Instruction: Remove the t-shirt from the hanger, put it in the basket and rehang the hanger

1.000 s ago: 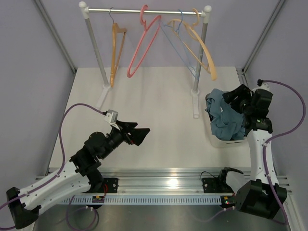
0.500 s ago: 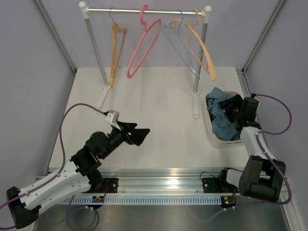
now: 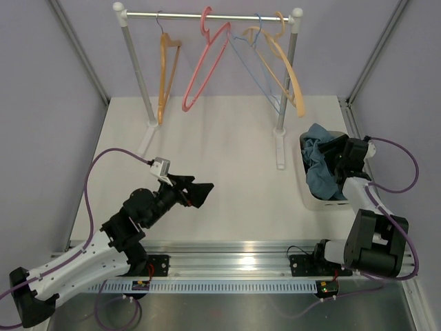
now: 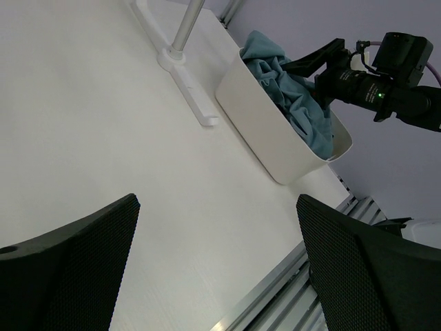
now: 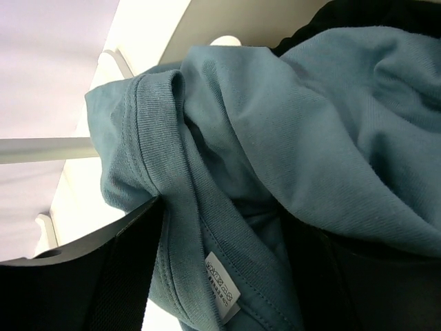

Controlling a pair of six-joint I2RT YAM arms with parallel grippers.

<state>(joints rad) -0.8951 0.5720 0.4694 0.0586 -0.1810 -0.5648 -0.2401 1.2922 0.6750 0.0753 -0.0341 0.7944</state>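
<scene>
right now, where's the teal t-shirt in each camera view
Top external: the t-shirt sits right of centre, bunched in the white bin.
Left wrist: upper middle, heaped in that bin.
Right wrist: fills most of the frame, neck label low centre.
Shared landmark: the white bin (top, left wrist).

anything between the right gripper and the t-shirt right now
Nothing visible. The right gripper sits right at the t-shirt in the white bin, its open fingers either side of the fabric.
</scene>
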